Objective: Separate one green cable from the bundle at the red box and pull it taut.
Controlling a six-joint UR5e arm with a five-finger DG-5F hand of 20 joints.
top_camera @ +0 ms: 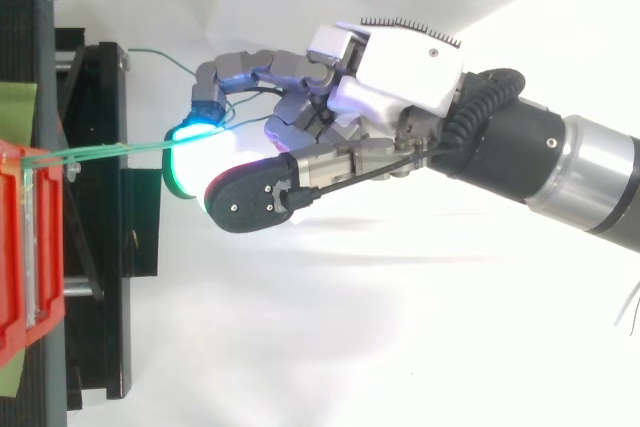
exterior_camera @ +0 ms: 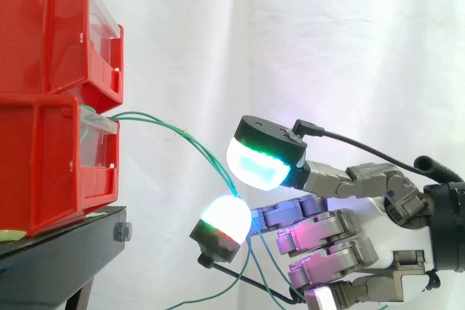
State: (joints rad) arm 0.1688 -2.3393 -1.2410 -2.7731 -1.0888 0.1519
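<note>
Green cables (exterior_camera: 138, 113) trail from lower red bin (exterior_camera: 51, 165).

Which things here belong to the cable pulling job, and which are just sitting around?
For the job: green cables, lower red bin they come out of, hand.
Just there: upper red bin, black stand, white curtain.

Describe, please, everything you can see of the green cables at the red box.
The green cables are thin strands leaving the front of the lower red box. Close together, they slope down, gently curved rather than taut, to the hand, where they run loose past the curled fingers' glowing pads. Beyond the fingers, slack strands hang in loops.
</note>
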